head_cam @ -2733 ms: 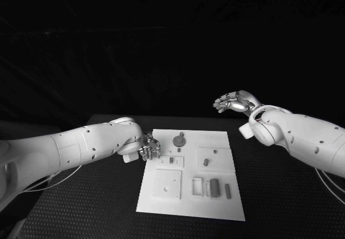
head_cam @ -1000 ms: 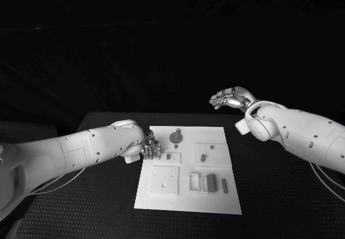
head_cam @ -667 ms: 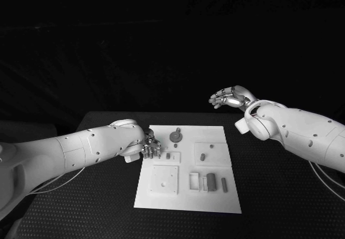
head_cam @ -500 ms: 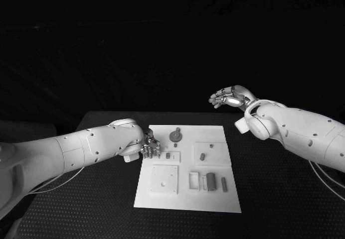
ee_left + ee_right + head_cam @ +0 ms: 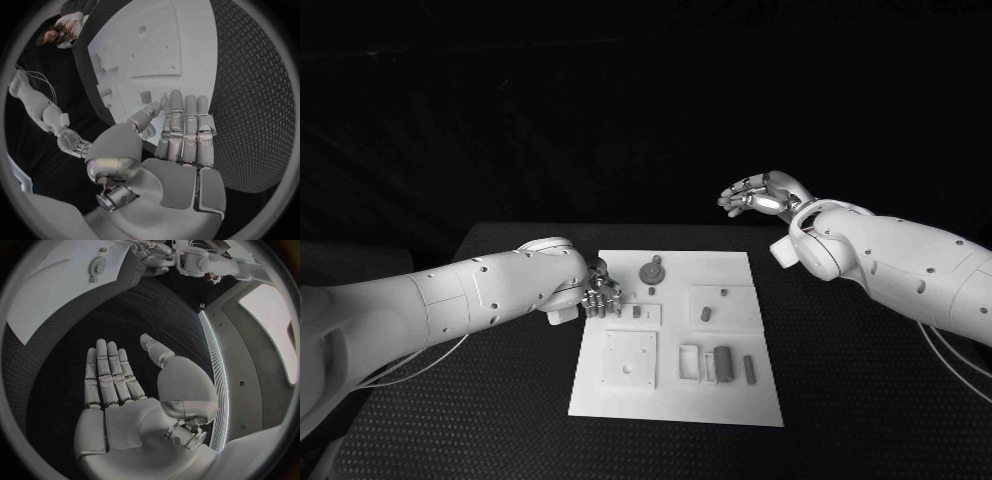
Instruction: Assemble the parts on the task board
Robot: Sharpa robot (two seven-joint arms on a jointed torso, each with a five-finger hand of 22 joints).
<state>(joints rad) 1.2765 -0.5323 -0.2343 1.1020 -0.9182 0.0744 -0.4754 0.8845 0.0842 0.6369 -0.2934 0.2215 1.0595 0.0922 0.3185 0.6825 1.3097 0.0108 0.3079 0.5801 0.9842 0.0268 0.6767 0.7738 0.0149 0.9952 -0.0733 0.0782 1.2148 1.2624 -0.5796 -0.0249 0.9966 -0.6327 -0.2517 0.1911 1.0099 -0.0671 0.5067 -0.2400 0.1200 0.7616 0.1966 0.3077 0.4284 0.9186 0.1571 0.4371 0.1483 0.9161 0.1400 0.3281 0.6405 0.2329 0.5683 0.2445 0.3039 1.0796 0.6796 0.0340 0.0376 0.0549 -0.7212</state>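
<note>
Fingers [image 5: 185,131] of the left hand [image 5: 599,296] are closed, most likely on a small part, at the task board [image 5: 678,400]'s left edge; the right hand [image 5: 759,196] is spread open, well off the board. Looks like a small part's already picked.

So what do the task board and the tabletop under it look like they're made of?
Task board: likely matte white plastic, smooth with moulded recesses and raised frames. Table: black and covered in a fine dotted or woven grain, probably a rubbery or textured mat, though the exact material is unclear.
</note>
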